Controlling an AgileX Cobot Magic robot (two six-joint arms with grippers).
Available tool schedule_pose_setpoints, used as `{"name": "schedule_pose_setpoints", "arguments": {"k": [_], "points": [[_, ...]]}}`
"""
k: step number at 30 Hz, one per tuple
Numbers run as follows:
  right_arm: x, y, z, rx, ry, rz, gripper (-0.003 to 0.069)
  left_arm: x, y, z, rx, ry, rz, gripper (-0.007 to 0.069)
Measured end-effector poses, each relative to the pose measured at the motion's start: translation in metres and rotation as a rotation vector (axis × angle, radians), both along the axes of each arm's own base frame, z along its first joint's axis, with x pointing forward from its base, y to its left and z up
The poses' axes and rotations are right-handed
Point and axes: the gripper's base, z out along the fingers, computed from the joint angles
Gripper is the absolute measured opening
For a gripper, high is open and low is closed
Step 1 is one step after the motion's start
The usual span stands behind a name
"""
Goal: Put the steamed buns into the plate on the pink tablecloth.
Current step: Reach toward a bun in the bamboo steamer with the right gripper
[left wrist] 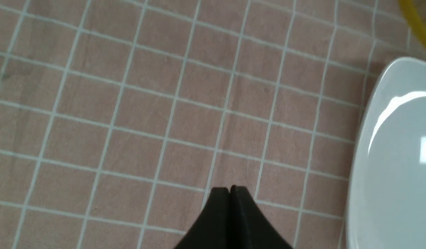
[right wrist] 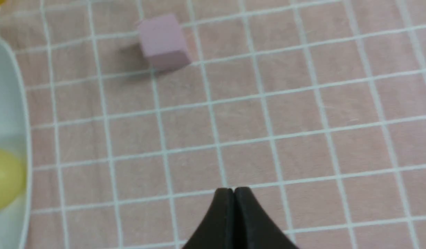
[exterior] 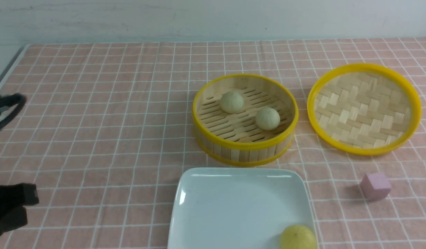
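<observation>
A: Where are the two buns (exterior: 232, 102) (exterior: 267, 118)?

B: Both sit in the open steamer (exterior: 246, 147), just past the far edge of the plate (exterior: 233, 207) on the pink cloth (exterior: 95, 138), slightly right of centre.

A: And the tools?

B: The left tool (left wrist: 229, 189) and the right tool (right wrist: 232, 189) are each pinched closed on nothing. The left one hangs left of the plate; the right one is by the cube (right wrist: 163, 41).

A: Which should reach?

B: Probably the right one. The buns lie far and left of it.
</observation>
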Motion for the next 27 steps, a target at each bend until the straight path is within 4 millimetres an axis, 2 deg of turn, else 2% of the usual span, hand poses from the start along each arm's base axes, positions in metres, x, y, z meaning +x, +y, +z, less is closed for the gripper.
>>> {"name": "schedule_pose_setpoints", "arguments": {"k": [1,3,4,5,8,10,12,16,17,21,24,25,27], "points": [[0.016,0.011,-0.003,0.058,0.033,0.075,-0.0001,0.012,-0.002,-0.002,-0.02,0.037,-0.007,0.0001],[0.039,0.025,-0.011,0.137,0.07,0.134,0.001,0.021,-0.004,-0.006,-0.042,0.061,-0.015,0.0001],[0.04,0.026,-0.009,0.147,0.065,0.14,0.0012,0.022,-0.004,-0.007,-0.045,0.065,-0.017,0.0001],[0.06,0.035,-0.015,0.21,0.074,0.158,0.0032,0.027,-0.006,-0.01,-0.059,0.076,-0.027,0.0001],[0.105,0.054,-0.021,0.285,0.035,0.199,0.0122,0.036,-0.009,-0.014,-0.099,0.076,-0.028,0.0011],[0.126,0.066,-0.026,0.287,0.04,0.234,0.0181,0.04,-0.01,-0.015,-0.112,0.071,-0.023,0.0024],[0.148,0.077,-0.023,0.275,0.018,0.277,0.0254,0.043,-0.01,-0.016,-0.119,0.067,-0.02,0.0048],[0.192,0.097,-0.013,0.252,-0.055,0.319,0.0342,0.045,-0.01,-0.016,-0.122,0.057,-0.016,0.012],[0.193,0.098,-0.016,0.25,-0.049,0.32,0.0344,0.045,-0.01,-0.016,-0.122,0.056,-0.016,0.0124],[0.239,0.118,-0.019,0.245,-0.12,0.326,0.0359,0.046,-0.011,-0.016,-0.128,0.046,-0.013,0.0225],[0.266,0.126,-0.035,0.224,-0.141,0.329,0.0359,0.047,-0.011,-0.015,-0.129,0.037,-0.01,0.0255],[0.267,0.126,-0.033,0.224,-0.148,0.329,0.0359,0.047,-0.011,-0.015,-0.129,0.036,-0.01,0.0256],[0.282,0.13,-0.052,0.192,-0.147,0.352,0.0357,0.047,-0.011,-0.015,-0.13,0.033,-0.009,0.0262]]}}
